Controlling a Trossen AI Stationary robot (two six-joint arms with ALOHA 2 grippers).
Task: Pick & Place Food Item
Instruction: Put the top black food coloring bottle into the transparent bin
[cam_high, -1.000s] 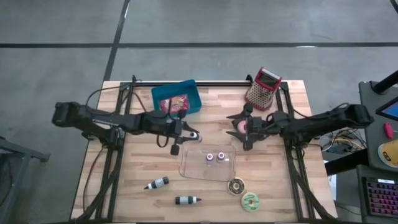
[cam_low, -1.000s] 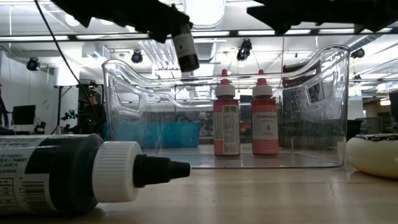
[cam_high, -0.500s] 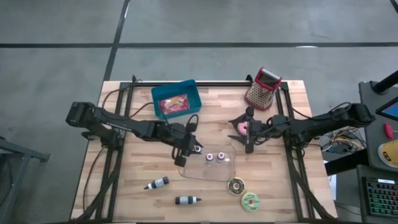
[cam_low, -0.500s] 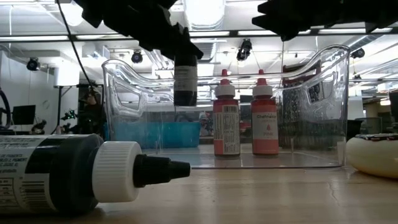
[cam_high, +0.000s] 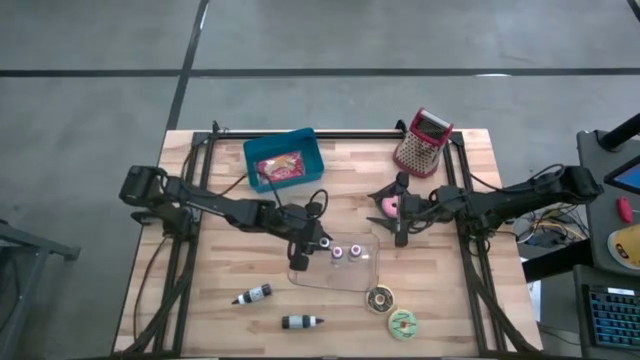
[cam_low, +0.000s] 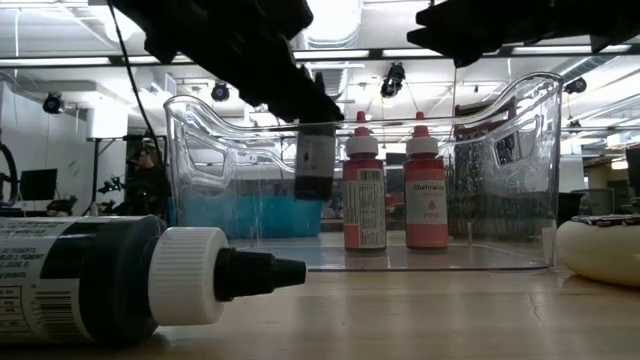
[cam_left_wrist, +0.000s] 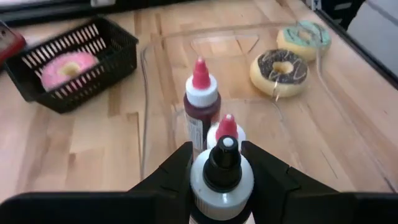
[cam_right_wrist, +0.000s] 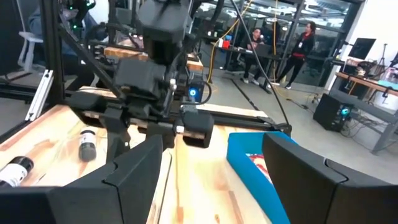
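Note:
A clear plastic tray (cam_high: 362, 270) sits mid-table with two red-capped bottles (cam_high: 337, 252) (cam_high: 355, 252) standing upright on its floor. My left gripper (cam_high: 301, 256) reaches in from the table's left and is shut on a small black bottle (cam_low: 314, 160) with a white collar (cam_left_wrist: 222, 180). The bottle hangs in the tray's left end, beside the red bottles (cam_left_wrist: 200, 106). My right gripper (cam_high: 399, 217) waits open by a black basket (cam_high: 385, 205) at the right; its fingers stand wide apart in the right wrist view (cam_right_wrist: 214, 180). My left gripper pinches the black bottle at its top, about the white collar (cam_left_wrist: 249, 180), between its two fingers (cam_left_wrist: 177, 171). They come slanting down from the table's left. The bottle hangs upright below them, cap up, its base (cam_low: 313, 192) clear of the tray floor.
Two more black bottles (cam_high: 252, 295) (cam_high: 302, 322) lie near the front edge, one looming large in the low view (cam_low: 120, 275). Two donuts (cam_high: 379, 299) (cam_high: 404, 323) lie right of them. A blue bin (cam_high: 285, 160) and a red grater (cam_high: 422, 142) stand at the back.
My left gripper has moved toward the table's right and near edges and down, carrying the black bottle from above the tray's left rim to down between its walls. The bottle, tilted before, now hangs upright.

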